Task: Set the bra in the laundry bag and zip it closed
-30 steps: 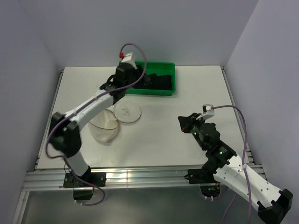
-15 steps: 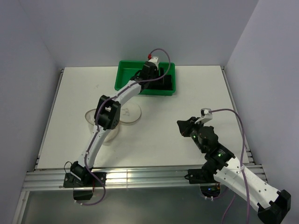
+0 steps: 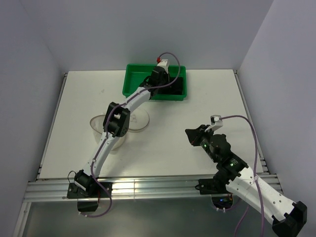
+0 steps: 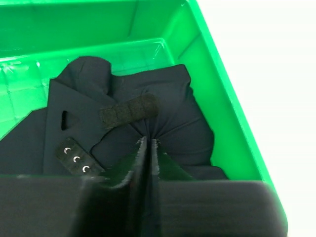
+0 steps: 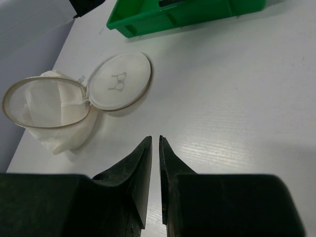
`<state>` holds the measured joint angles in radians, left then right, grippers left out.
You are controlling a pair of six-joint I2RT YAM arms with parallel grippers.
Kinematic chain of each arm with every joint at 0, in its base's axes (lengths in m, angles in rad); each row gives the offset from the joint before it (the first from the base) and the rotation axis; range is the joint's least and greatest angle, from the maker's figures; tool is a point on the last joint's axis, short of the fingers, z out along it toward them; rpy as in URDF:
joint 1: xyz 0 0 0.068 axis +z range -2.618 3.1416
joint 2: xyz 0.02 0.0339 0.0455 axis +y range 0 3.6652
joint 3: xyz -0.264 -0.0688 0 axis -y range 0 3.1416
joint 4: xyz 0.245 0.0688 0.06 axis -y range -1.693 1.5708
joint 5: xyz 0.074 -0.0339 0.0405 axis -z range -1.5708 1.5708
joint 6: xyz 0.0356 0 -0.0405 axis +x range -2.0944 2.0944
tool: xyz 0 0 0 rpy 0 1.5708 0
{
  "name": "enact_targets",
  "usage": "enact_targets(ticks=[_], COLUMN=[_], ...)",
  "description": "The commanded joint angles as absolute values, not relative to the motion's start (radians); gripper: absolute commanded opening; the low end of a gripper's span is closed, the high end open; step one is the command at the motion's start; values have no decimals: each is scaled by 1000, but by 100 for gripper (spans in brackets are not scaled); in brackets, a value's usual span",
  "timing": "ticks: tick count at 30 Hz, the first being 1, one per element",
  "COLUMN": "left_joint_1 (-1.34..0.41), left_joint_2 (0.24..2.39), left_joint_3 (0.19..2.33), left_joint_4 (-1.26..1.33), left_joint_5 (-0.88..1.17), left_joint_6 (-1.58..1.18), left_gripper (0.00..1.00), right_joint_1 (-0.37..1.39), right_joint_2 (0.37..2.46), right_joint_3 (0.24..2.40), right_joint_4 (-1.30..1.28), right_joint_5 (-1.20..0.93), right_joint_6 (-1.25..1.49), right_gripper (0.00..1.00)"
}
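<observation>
Black bra (image 4: 168,118) in green tray (image 4: 219,103) | left end effector (image 4: 149,141) pinching it | right end effector (image 5: 154,139) nearly closed

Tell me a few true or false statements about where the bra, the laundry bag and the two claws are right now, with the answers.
1. The bra lies in the green tray. True.
2. The laundry bag is zipped closed. False: its round lid is flipped open beside the mouth.
3. The left claw is pinching the bra's fabric. True.
4. The right claw holds the laundry bag. False: it is empty and apart from the bag.
</observation>
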<state>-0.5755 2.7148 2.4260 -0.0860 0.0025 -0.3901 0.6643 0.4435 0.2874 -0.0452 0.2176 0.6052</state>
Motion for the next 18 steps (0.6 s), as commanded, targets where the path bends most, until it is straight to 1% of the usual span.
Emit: enact_targets(ticks=[1, 2, 5, 9, 14, 18], left_joint_1=[-558, -560, -560, -558, -561, -577], left_joint_2=[2729, 2729, 2703, 2570, 2444, 2321], left_joint_3=[2457, 2451, 2402, 2295, 2264, 2223], left_joint_4=[-34, -31, -11, 113, 188, 221], left_joint_5=[48, 48, 40, 34, 57, 119], left_joint_6=[-440, -446, -459, -474, -491, -505], left_gripper=[4, 0, 0, 0, 0, 0], right_joint_1=[658, 658, 658, 658, 658, 658], right_joint_2=[396, 371, 342, 367, 393, 388], right_joint_3=[310, 316, 324, 333, 341, 350], right_joint_4=[-26, -32, -51, -49, -28, -26], right_joint_5=[225, 242, 261, 262, 267, 276], right_joint_6=[592, 589, 580, 575, 583, 591], right_gripper=[18, 18, 18, 19, 19, 19])
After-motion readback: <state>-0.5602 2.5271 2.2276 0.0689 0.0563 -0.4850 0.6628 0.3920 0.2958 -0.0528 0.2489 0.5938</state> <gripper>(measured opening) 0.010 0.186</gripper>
